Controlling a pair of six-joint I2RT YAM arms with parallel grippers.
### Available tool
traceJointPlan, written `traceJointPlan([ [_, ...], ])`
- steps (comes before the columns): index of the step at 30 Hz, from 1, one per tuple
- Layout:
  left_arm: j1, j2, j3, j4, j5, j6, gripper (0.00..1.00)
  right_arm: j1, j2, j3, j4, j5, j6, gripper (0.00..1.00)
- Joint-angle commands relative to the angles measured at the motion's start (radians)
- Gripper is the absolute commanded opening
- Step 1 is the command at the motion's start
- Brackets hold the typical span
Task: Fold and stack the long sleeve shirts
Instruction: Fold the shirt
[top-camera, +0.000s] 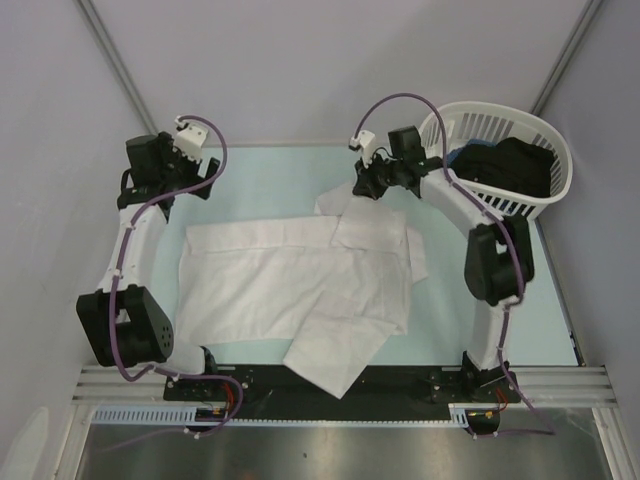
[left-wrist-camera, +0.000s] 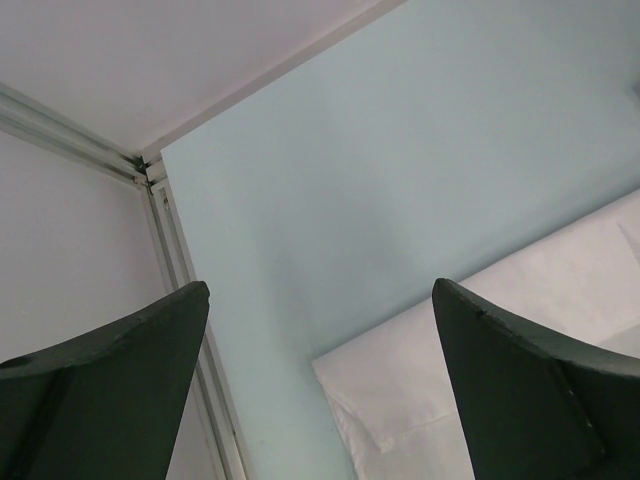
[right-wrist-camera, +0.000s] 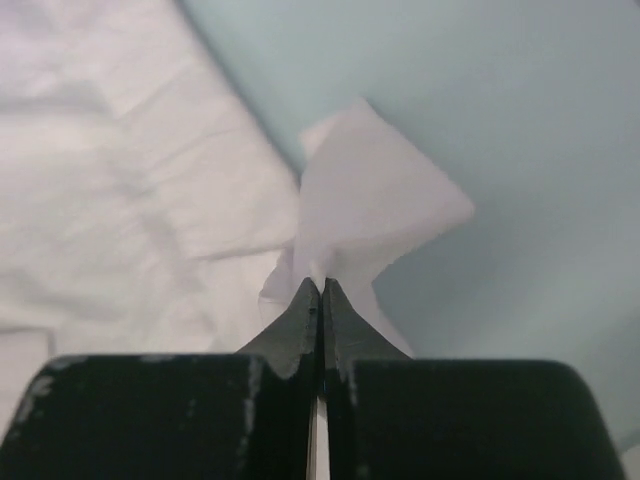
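Shirt corner (right-wrist-camera: 372, 195) between right fingers (right-wrist-camera: 290, 335)

White basket (top-camera: 497, 204), dark cloth (top-camera: 510, 165) inside

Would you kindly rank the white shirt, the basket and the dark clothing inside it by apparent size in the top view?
Largest: white shirt.
Then the basket.
Smallest: dark clothing, partly hidden behind the basket's wall.

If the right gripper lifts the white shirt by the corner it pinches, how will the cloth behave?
Probably floppy: the white shirt lies flat with soft creases, and its pinched corner bunches at the right gripper. It likely drapes and trails rather than rising whole. It looks thin, so probably light.
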Motion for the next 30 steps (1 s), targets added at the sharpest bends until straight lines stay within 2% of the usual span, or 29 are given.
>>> traceJointPlan([
  [1, -0.02, -0.079, -0.033, -0.02, 0.033, -0.022, 0.99, 0.083, -0.246, -0.296, -0.066, -0.089, -0.193, 0.0],
  [5, -0.026, -0.162, -0.099, -0.042, 0.069, -0.008, 0.99, 0.172, -0.393, -0.53, -0.198, -0.094, -0.449, 0.02],
  [6, -0.026, -0.173, -0.11, -0.063, 0.084, -0.002, 0.99, 0.184, -0.431, -0.558, -0.263, -0.099, -0.494, 0.23],
  [7, -0.029, -0.186, -0.131, -0.071, 0.098, 0.006, 0.99, 0.196, -0.45, -0.593, -0.293, -0.103, -0.56, 0.39],
  [9, -0.035, -0.216, -0.148, -0.097, 0.109, 0.015, 0.99, 0.184, -0.484, -0.601, -0.318, -0.125, -0.565, 0.7],
  [11, -0.042, -0.231, -0.164, -0.118, 0.119, 0.033, 0.99, 0.115, -0.481, -0.566, -0.31, -0.171, -0.524, 0.83],
  [13, -0.046, -0.237, -0.176, -0.143, 0.139, 0.053, 1.0, 0.037, -0.429, -0.512, -0.276, -0.209, -0.46, 0.85],
  [14, -0.049, -0.24, -0.182, -0.144, 0.139, 0.056, 0.99, 0.013, -0.395, -0.434, -0.267, -0.22, -0.377, 0.84],
  [18, -0.062, -0.236, -0.197, -0.146, 0.142, 0.053, 0.99, -0.052, -0.214, -0.222, -0.192, -0.238, -0.113, 0.73],
  [21, -0.065, -0.222, -0.199, -0.131, 0.142, 0.038, 0.99, -0.063, -0.087, -0.115, -0.086, -0.209, 0.091, 0.68],
  [26, -0.066, -0.208, -0.197, -0.103, 0.118, 0.012, 0.99, -0.064, 0.113, 0.069, -0.068, -0.202, 0.26, 0.63],
  [30, -0.066, -0.197, -0.19, -0.095, 0.099, -0.007, 0.99, -0.057, 0.19, 0.103, -0.066, -0.183, 0.311, 0.61],
])
